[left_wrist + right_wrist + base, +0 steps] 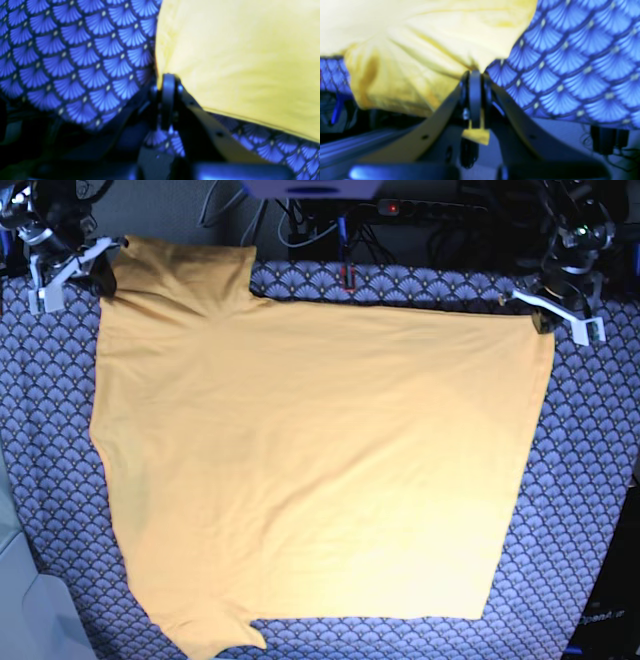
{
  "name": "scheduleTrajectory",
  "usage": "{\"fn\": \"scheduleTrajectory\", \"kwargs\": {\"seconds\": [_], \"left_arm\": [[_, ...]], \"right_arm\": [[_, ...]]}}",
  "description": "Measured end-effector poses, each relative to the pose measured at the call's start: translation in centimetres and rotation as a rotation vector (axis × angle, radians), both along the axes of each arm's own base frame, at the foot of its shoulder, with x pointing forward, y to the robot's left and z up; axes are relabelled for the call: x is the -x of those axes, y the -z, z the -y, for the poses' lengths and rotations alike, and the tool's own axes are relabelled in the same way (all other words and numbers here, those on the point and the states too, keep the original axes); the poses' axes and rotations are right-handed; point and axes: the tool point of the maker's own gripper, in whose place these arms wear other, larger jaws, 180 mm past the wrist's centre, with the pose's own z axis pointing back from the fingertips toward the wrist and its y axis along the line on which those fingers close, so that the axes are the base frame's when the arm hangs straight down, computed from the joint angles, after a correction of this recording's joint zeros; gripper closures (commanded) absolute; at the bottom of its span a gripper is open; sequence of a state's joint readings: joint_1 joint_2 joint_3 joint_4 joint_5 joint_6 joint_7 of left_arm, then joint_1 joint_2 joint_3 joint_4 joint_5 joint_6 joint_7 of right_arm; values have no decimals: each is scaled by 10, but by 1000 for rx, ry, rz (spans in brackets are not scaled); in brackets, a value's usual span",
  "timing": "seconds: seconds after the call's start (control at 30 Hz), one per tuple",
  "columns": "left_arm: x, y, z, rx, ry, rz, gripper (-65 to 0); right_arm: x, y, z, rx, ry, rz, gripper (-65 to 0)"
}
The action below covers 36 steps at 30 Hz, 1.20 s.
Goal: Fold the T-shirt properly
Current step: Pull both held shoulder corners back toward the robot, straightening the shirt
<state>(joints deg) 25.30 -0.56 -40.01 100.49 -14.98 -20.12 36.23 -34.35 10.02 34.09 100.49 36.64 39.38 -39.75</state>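
Note:
The yellow-orange T-shirt is spread over the blue-grey fan-patterned tablecloth, its far edge held up by both grippers, with one sleeve at the far left and one at the near left. My left gripper is at the shirt's far right corner. In the left wrist view it is shut on the corner of the T-shirt. My right gripper sits at the far left sleeve. Its wrist view shows it shut on bunched T-shirt fabric, a small flap poking through behind the jaws.
Cables and a power strip run behind the table's far edge. The tablecloth hangs over the table edges beside both grippers. A pale floor strip shows at the near left.

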Motion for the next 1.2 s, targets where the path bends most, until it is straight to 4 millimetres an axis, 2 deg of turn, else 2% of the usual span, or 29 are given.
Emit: {"fn": "scheduleTrajectory", "kwargs": {"seconds": [0.1, 0.2, 0.27, 0.37, 0.5, 0.57, 0.8, 0.93, 1.1, 1.2], "left_arm": [[8, -3, 2, -13, 6, -8, 0], [15, -13, 2, -39, 21, -2, 0], [20, -13, 3, -41, 22, -12, 0], [25, -11, 1, -42, 18, -26, 0], [37, -14, -13, -48, -54, -20, 0], [46, -12, -12, -54, -13, -40, 0], [46, -10, -7, -46, 20, -37, 0], [50, -5, 0, -26, 17, -52, 0], [47, -7, -1, -33, 17, -40, 0], [47, -7, -1, -33, 17, -41, 0]], "right_arm": [[2, -9, -3, 18, -9, 9, 0], [3, -21, 4, 51, 7, 34, 0], [5, -27, 8, 61, 27, 45, 0], [8, -28, 15, 79, 42, 40, 0], [9, -31, 23, 94, 62, 45, 0], [12, -34, 31, 109, 86, 48, 0], [11, -30, 23, 92, 76, 43, 0], [16, -16, 11, 103, 25, -23, 0], [23, -4, 10, 134, 9, -94, 0], [22, 0, 4, 134, 6, -104, -46]]}}
